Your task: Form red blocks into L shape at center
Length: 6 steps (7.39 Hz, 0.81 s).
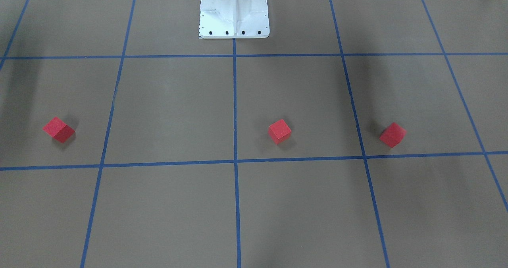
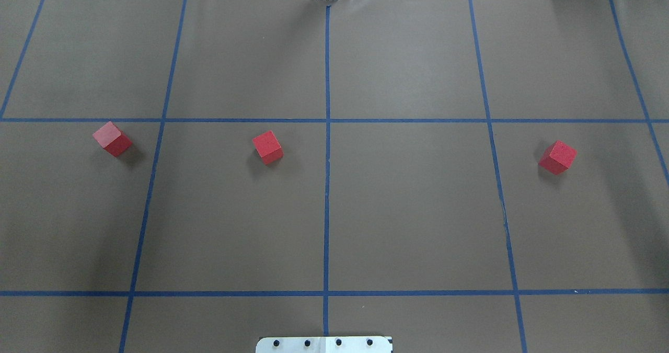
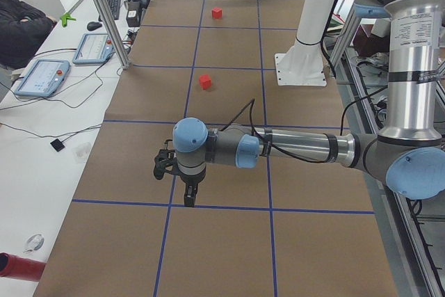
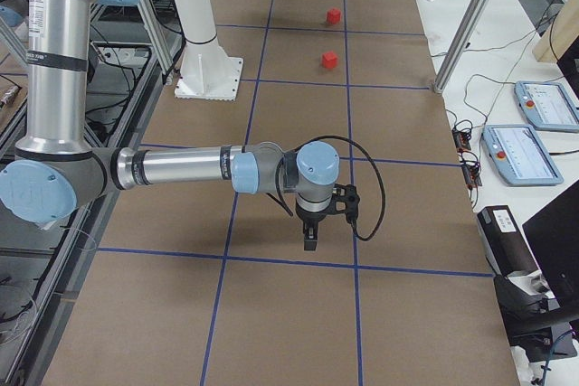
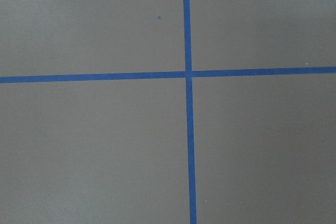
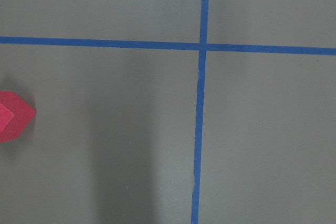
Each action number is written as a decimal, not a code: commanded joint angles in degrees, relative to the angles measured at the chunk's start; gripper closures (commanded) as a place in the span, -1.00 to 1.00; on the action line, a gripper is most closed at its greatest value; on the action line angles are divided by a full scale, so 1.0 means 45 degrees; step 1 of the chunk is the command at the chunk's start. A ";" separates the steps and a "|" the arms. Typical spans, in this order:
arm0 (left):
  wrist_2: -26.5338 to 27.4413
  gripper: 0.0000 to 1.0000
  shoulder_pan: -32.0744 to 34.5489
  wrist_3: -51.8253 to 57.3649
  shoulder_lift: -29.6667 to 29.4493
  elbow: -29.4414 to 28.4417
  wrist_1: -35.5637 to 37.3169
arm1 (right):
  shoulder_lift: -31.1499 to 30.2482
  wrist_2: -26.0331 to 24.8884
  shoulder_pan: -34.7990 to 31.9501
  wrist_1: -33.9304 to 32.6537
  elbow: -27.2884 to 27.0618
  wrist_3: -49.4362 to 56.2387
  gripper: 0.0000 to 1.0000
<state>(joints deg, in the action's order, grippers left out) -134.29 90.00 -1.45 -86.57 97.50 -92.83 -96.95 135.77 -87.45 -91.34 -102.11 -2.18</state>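
Brown board [image 2: 418, 212], three red blocks [image 2: 268, 147] laid well apart.
Whether left gripper [image 3: 189, 199] and right gripper [image 4: 309, 243] are parted cannot be told.

Brown table [image 2: 418, 212] gridded in blue tape [image 2: 327, 185] — white side bench [image 3: 35, 151] with two tablets [image 3: 42, 76], aluminium posts [image 3: 104, 15]
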 commanded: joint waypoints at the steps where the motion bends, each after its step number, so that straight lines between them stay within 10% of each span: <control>1: -0.0002 -1.00 0.0000 -0.0011 0.0020 0.0051 0.0003 | 0.0021 0.0005 0.0000 0.0025 -0.0082 -0.0004 -0.99; 6: -0.0002 -1.00 -0.1205 -0.0959 -0.1149 0.0967 -0.1065 | 0.0118 0.0024 0.0000 0.0045 -0.0141 -0.0121 -0.99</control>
<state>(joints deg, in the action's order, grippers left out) -134.33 87.48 -2.88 -89.64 100.51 -94.95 -96.55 135.80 -87.45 -91.14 -102.54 -2.60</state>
